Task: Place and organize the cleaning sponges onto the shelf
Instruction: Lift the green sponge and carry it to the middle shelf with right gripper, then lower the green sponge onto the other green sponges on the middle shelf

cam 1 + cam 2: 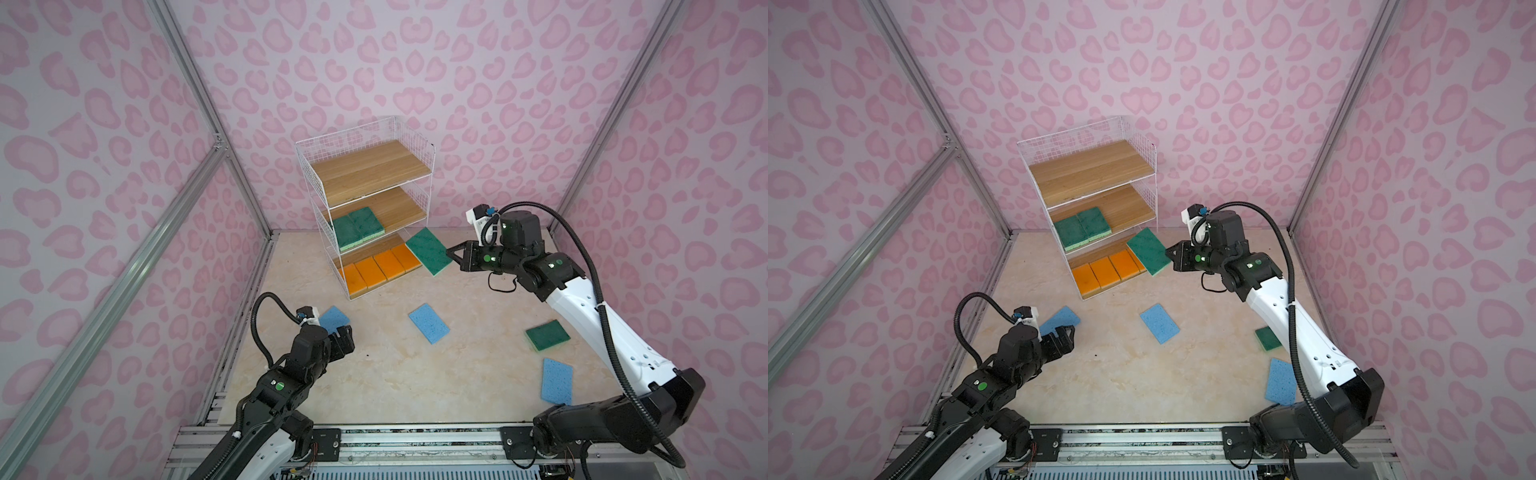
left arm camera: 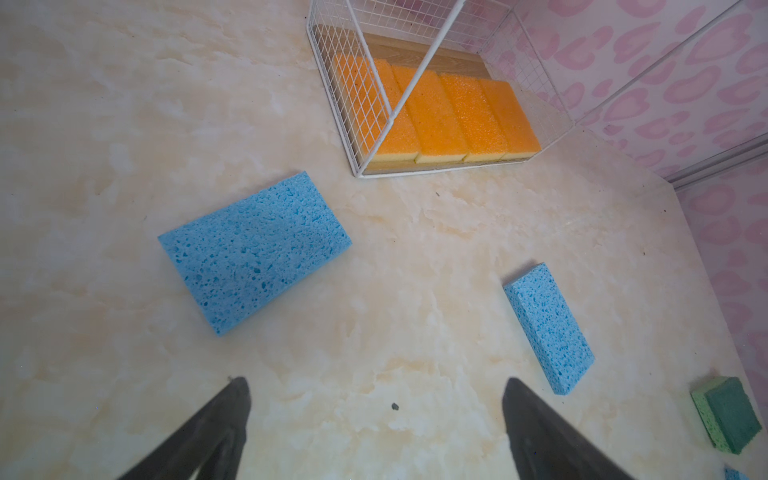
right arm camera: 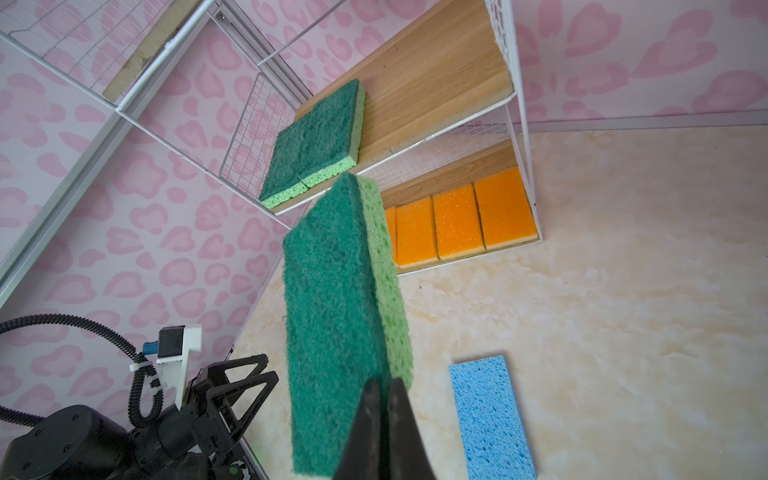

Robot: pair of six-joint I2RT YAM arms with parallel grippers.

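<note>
green sponge in right pincer, plain wrist-side, seemingly edge-held overhead

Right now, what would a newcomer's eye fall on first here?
The right gripper holds a green sponge tilted in the air by the right front edge of the shelf. On the shelf, a row of orange sponges fills the bottom board and two green ones sit side by side on the middle board. Blue sponges lie loose on the table, one near the open left gripper.
</note>
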